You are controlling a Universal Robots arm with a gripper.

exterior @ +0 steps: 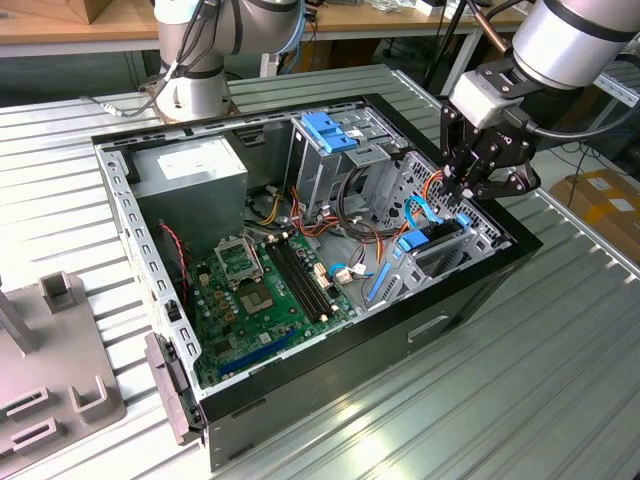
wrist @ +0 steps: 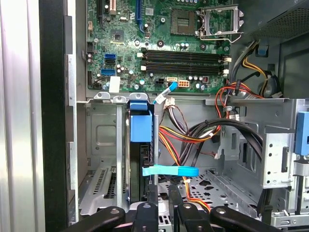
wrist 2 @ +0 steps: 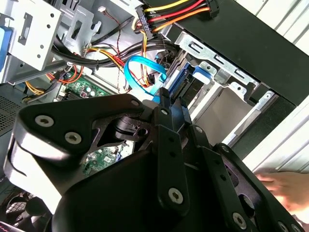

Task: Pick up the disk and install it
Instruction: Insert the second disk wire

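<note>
Here your gripper (exterior: 478,185) hangs at about two o'clock over the open black case (exterior: 470,290). Its black metal fingers (wrist: 146,212) sit nearly together just above the disk (wrist: 140,145), clamping nothing. The disk stands on edge in a perforated grey steel bay (wrist: 99,159), its smooth blue bracket uppermost, beside the green motherboard (wrist: 159,43).

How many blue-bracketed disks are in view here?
1. The disk stands on edge in the drive cage, below the pincer; others may be hidden.
</note>
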